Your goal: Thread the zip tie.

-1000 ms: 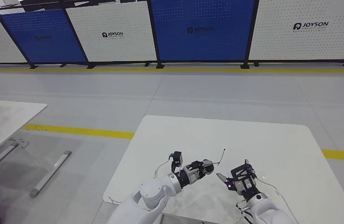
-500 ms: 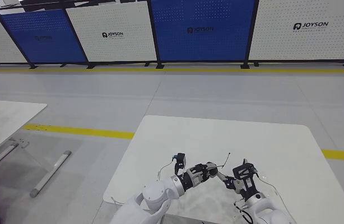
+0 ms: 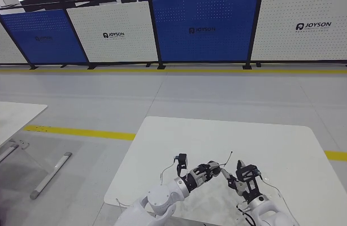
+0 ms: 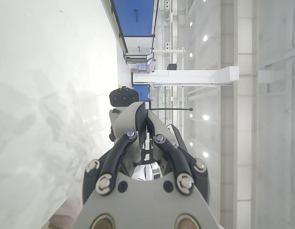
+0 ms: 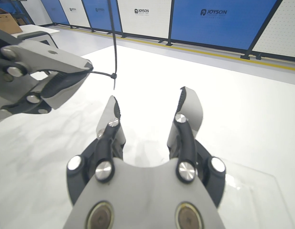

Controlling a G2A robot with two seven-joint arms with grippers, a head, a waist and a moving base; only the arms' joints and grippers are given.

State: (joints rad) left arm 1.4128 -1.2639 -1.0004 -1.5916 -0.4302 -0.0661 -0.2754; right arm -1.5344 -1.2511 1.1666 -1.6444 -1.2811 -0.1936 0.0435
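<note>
A thin black zip tie [image 3: 226, 159] is held above the white table [image 3: 179, 141], with my left gripper [image 3: 217, 168] shut on it. In the right wrist view a short piece runs from the left gripper [image 5: 88, 70] to a small block on the zip tie [image 5: 114, 75]. From there the long strap rises and a short tip sticks out below. The left wrist view has the zip tie [image 4: 171, 108] jutting sideways from the left gripper [image 4: 144, 111]. My right gripper [image 5: 149, 96] is open, just below and beside the tip, not touching it. It sits right of the tie as the right gripper [image 3: 234, 177].
A clear plastic sheet [image 5: 247, 179] lies on the table under my right wrist. Blue and white pegboard panels [image 3: 204, 31] stand across the floor beyond the table. Another white table [image 3: 12, 116] sits off to the left.
My left gripper carried the zip tie a little to the right. The right gripper barely moved, its fingers starting to close.
</note>
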